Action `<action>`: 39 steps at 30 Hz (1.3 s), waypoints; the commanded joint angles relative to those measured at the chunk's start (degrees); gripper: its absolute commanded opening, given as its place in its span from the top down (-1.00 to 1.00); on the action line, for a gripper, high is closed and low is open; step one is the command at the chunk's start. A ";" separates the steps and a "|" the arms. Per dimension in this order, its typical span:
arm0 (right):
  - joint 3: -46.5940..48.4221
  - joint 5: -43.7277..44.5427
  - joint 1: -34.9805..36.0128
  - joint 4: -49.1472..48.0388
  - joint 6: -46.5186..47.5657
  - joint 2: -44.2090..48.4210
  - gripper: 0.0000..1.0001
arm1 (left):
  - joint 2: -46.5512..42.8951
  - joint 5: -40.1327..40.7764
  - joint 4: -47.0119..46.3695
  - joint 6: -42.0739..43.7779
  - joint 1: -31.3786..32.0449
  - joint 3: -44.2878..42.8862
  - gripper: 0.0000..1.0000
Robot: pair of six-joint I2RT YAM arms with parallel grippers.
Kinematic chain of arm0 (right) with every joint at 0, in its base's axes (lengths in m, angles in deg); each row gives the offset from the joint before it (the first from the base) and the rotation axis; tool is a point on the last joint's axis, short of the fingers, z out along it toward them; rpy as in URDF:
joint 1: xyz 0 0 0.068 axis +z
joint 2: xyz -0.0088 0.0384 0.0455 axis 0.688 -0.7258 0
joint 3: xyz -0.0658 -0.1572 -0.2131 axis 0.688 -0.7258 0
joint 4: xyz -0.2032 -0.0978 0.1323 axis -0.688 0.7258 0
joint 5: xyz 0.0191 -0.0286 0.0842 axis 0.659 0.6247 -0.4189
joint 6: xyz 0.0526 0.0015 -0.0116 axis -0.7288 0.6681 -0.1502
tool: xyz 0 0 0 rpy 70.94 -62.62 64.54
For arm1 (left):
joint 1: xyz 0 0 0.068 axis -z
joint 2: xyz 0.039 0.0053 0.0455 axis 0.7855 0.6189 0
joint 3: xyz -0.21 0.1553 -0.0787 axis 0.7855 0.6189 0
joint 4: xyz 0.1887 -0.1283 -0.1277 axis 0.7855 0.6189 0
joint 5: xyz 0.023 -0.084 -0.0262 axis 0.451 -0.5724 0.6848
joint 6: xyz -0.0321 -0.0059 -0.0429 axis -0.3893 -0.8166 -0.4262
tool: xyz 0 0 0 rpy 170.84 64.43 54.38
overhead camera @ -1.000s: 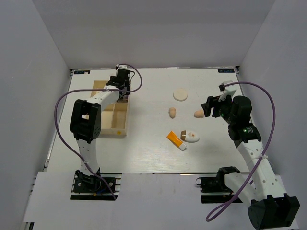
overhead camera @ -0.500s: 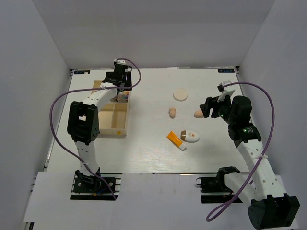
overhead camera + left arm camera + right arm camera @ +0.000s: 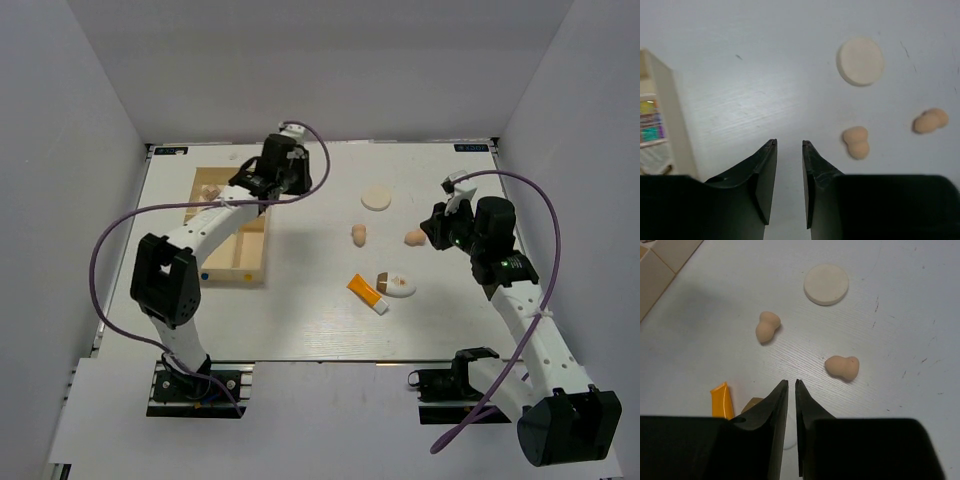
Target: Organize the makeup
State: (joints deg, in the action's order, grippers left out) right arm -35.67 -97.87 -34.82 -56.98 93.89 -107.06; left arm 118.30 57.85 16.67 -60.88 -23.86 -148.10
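Over the bare tabletop (image 3: 300,320), just past the right wall of the wooden box (image 3: 235,235), hangs my left end effector (image 3: 788,145). Its fingers stand a narrow gap apart and hold nothing. In my left wrist view the nearer sponge (image 3: 856,142) lies to the right of the fingertips and apart from them. The second sponge (image 3: 930,120) lies farther right, and the round disc (image 3: 860,61) sits ahead and to the right. A colourful palette (image 3: 651,120) shows inside the box at the left edge of that view (only a strip of it is visible).

My right end effector (image 3: 789,382) hovers near the second sponge, with its fingers drawn almost together. Only a sliver of gap shows between them, and they grip nothing. In my right wrist view that sponge lies just ahead and to the right of the tips, not touching. The other sponge lies ahead to the left, with the disc beyond both. The orange tube (image 3: 720,400) peeks out beside my left finger, partly hidden. From above, the tube lies just beside the white oval item (image 3: 398,285), and both are nearer my bases than the sponges.
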 commanded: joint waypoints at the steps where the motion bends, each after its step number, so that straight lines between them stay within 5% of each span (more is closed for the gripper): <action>1: 1.28 1.65 -0.12 -0.96 0.02 -0.01 0.64 | 2.67 -3.55 1.21 -2.46 4.17 1.57 0.25; 7: 1.11 3.32 -0.12 -1.40 -0.42 -0.18 0.39 | 9.44 -3.11 2.62 -7.64 9.97 -2.03 -0.45; 17: 1.02 3.41 -0.12 -1.57 -0.60 0.26 0.31 | 19.46 0.49 2.00 -12.92 13.93 -8.00 -0.64; 26: 1.11 2.97 -0.12 -1.57 -0.60 0.61 0.29 | 25.43 0.14 1.21 -14.86 14.55 -13.45 -0.64; 34: 1.11 2.62 -0.12 -1.40 -0.86 0.96 0.29 | 27.11 -0.48 1.12 -15.74 14.55 -13.63 -0.42; 39: 1.11 2.53 -0.21 -1.40 -1.13 1.22 0.29 | 25.54 -0.48 0.69 -15.83 14.55 -12.32 0.00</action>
State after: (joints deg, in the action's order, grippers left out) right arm -35.67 -94.98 -34.85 -57.05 93.56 -107.04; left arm 146.38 57.08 17.70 -76.68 -9.55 -160.16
